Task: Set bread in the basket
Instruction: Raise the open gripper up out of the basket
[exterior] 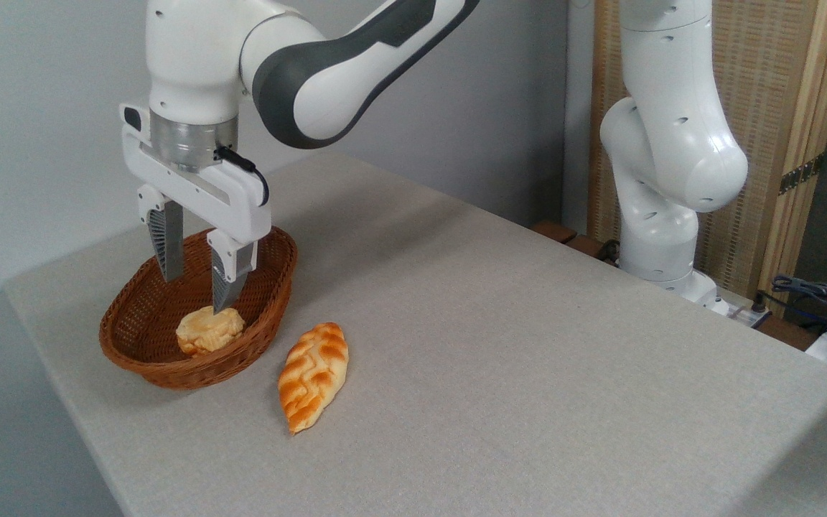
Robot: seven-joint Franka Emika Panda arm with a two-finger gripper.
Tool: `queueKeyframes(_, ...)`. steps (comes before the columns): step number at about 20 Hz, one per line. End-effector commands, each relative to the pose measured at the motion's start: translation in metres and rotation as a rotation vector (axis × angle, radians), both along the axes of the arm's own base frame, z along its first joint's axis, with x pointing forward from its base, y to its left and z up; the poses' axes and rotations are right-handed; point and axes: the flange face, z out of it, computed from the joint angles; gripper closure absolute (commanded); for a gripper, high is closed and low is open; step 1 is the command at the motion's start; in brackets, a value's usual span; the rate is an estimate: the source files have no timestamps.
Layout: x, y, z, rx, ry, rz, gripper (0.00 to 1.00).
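My hand (197, 291) is open right above the bun (209, 330), which sits low inside the wicker basket (270, 301).

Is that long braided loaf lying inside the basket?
No, the braided loaf lies on the table beside the basket; only the bun is inside.

A: The scene is evenly and softly lit, the grey bench (500, 345) bright with no glare.

B: Shadows are faint; a soft one sits under the wicker basket (270, 287). Focus is sharp throughout, edges undistorted, with slight graininess only.
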Motion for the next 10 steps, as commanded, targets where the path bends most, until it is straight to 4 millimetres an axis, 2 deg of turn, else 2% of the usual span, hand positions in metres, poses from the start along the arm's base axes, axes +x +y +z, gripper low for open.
queueKeyframes(1, -0.005, 0.025, 0.019, -0.003, 0.023, 0.029, 0.00)
queueKeyframes(5, -0.013, 0.065, 0.036, 0.117, 0.036, 0.012, 0.00)
queueKeyframes(8, -0.019, 0.081, 0.030, 0.226, 0.088, -0.087, 0.00)
queueKeyframes(10, -0.021, 0.102, 0.031, 0.252, 0.111, -0.167, 0.00)
